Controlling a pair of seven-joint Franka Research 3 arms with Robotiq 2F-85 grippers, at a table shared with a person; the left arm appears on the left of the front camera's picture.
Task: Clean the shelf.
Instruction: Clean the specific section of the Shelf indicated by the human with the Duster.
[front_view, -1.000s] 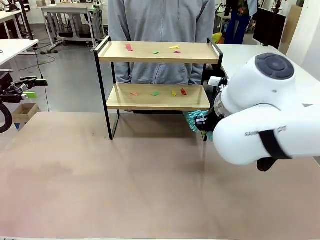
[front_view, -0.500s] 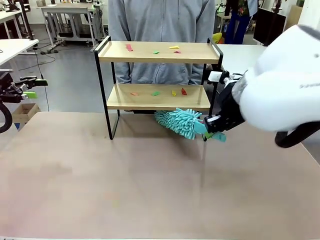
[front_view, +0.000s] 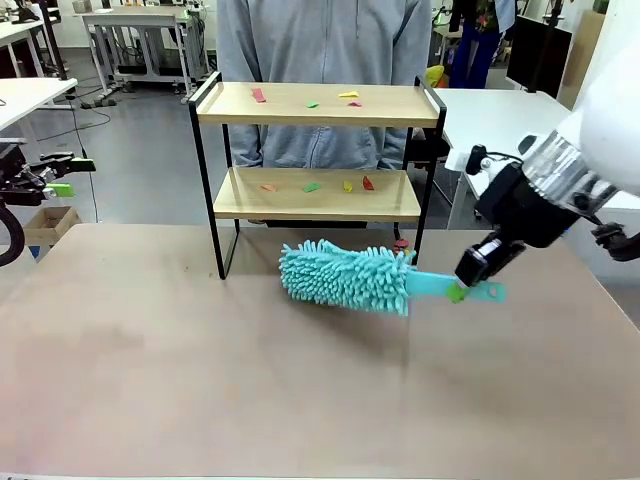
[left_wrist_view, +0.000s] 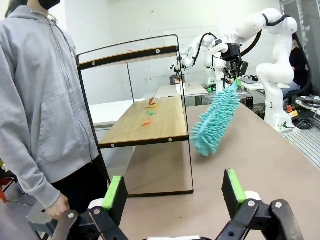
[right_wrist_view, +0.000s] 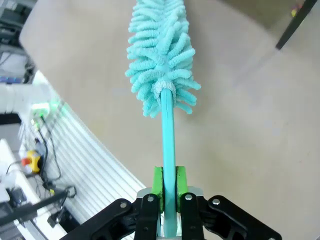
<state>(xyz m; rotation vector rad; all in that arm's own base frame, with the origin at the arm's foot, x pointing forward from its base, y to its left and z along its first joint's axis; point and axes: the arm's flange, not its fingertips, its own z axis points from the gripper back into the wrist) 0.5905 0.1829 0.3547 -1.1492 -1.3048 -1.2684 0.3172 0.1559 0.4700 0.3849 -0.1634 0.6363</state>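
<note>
Fig. | R pincer (right_wrist_view: 169, 181) clenching duster (front_view: 345, 277) by its thin stiff handle, the right hold (head soft, light, prob. flexing on contact) | L pincer (left_wrist_view: 174, 192) gaping, idling | shelf (front_view: 315, 105) standing at counter's (front_view: 200, 380) far edge, scraps (front_view: 312, 186) lying on both boards

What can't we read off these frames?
- Front view: coloured scraps on the two-tier wooden, black-framed shelf are too small to identify.
- Left wrist view: its top board is edge-on, surface hidden.
- Right wrist view: shelf cut off at the top edge beyond one black leg.
</note>
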